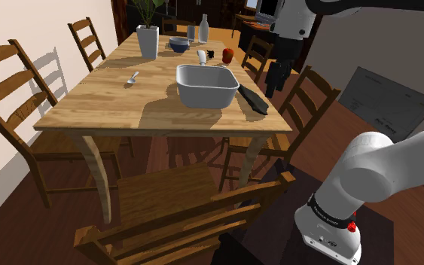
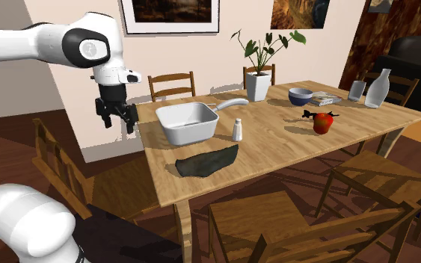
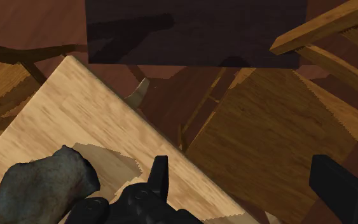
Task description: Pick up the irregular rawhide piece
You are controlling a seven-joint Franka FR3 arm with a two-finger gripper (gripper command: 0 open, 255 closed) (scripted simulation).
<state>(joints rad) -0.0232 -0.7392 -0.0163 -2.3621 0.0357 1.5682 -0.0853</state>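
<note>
Wrist view – parted pincer (image 3: 238, 178) off table edge (image 3: 117, 119), rawhide (image 3: 41, 181) near

Dining room in a home. Long wooden table (image 1: 105, 98) at centre, ringed by ladder-back wooden chairs (image 1: 7, 83). Laid with household tableware and food: blue bowl (image 2: 300, 96), drinking glass (image 2: 357, 90), clear bottle (image 2: 378, 88), shaker (image 2: 238, 130), spoon (image 1: 132, 77), white dish (image 1: 206, 84), red apple (image 2: 323, 123). Potted plant (image 2: 259, 82) in a white pot at the far end. Framed pictures (image 2: 170, 15) on a pale wall. Dark wood floor (image 2: 22, 134) underneath.
</note>
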